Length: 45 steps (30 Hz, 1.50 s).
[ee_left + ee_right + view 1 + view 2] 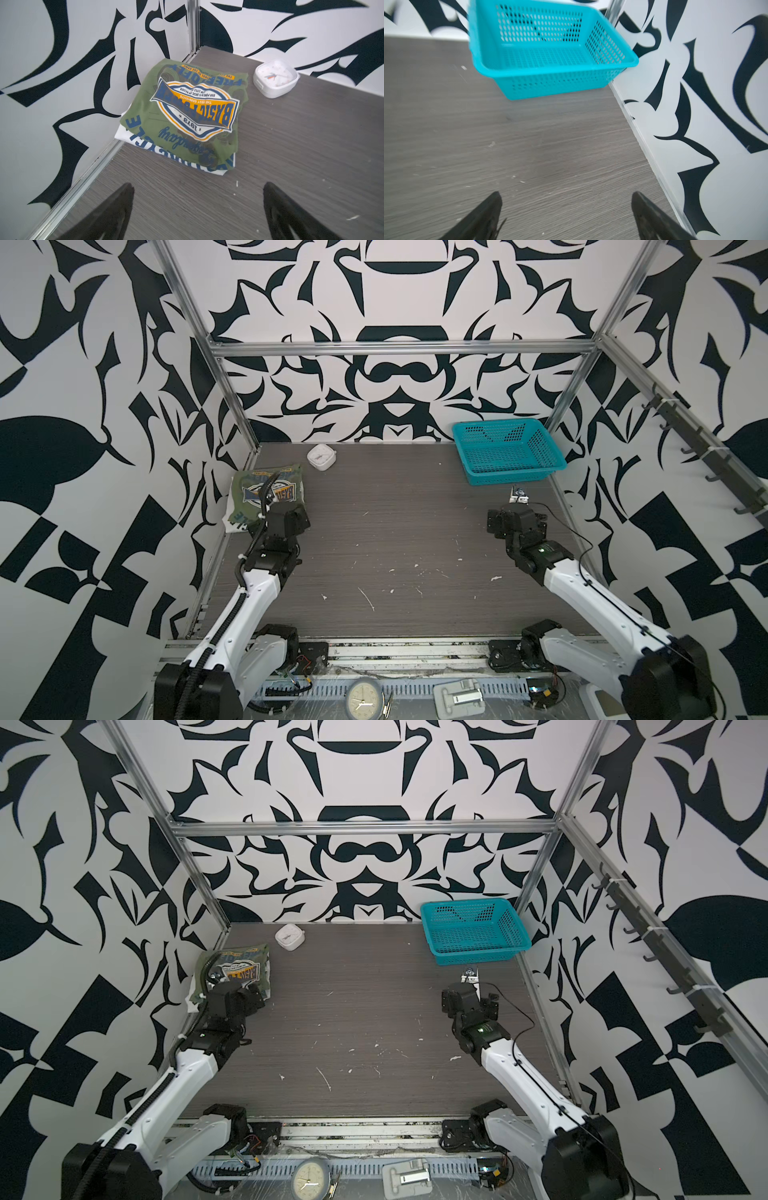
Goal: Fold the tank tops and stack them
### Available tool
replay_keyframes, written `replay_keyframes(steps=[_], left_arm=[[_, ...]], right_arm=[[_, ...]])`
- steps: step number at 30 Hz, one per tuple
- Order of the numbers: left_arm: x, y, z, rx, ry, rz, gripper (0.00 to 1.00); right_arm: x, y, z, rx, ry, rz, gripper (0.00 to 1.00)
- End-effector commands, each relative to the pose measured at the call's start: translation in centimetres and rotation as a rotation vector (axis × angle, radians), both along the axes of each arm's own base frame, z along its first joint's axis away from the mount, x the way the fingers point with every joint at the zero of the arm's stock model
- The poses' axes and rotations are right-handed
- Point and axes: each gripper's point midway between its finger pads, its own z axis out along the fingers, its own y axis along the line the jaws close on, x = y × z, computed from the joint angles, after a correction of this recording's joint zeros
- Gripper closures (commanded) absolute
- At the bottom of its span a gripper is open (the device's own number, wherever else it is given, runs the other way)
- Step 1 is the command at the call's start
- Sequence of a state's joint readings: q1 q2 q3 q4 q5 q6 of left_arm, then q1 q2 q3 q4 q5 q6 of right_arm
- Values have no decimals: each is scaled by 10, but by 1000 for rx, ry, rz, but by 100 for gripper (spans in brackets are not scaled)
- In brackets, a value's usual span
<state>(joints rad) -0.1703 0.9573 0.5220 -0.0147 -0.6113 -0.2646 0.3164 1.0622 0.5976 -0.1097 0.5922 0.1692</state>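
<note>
Olive tank top (pixel 182 112) hides most of the white tank top (pixel 122 135).

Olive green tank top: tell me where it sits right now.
In both top views the olive green tank top lies folded atop the white tank top in the far-left corner of the table, near the small white clock.

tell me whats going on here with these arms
The stacking looks done: the olive green tank top lies folded on the white tank top in the far left corner of the table, beside a white clock. The left gripper, open and empty, hovers near them; the right gripper, also open and empty, points toward the teal basket.
</note>
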Motion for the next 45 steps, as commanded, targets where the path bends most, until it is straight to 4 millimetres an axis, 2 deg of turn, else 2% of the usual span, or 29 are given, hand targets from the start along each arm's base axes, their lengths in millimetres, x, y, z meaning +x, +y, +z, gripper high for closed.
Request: replay_keyframes(steps=[1, 6, 7, 10, 13, 15, 17, 18, 20, 22, 25, 45], left_arm=[[12, 2, 14, 59, -127, -10, 1], [22, -2, -35, 97, -113, -82, 1], [24, -2, -40, 95, -123, -93, 1], [40, -3, -36, 102, -167, -142, 1], [56, 4, -51, 4, -205, -189, 1], [66, 16, -71, -48, -214, -169, 1], [64, 15, -69, -45, -234, -179, 1], [63, 19, -74, -64, -179, -147, 1], [69, 26, -77, -66, -151, -107, 1], [68, 26, -72, -44, -194, -109, 1], [67, 27, -75, -58, -166, -95, 1], [68, 26, -74, -51, -178, -99, 1]], right_arm=[[18, -7, 0, -49, -79, -20, 1], [32, -10, -32, -71, -107, 14, 0], [35, -8, -34, -53, -119, 32, 0], [45, -1, -40, -6, -180, 86, 0], [55, 0, -44, 0, -206, 126, 1], [61, 9, -52, 49, -214, 204, 1], [65, 7, -67, 67, -211, 208, 1], [66, 4, -68, 82, -242, 210, 1], [64, -1, -73, 105, -195, 184, 1], [65, -4, -72, 91, -216, 178, 1], [63, -8, -71, 90, -208, 155, 0], [63, -7, -72, 91, -206, 154, 0]])
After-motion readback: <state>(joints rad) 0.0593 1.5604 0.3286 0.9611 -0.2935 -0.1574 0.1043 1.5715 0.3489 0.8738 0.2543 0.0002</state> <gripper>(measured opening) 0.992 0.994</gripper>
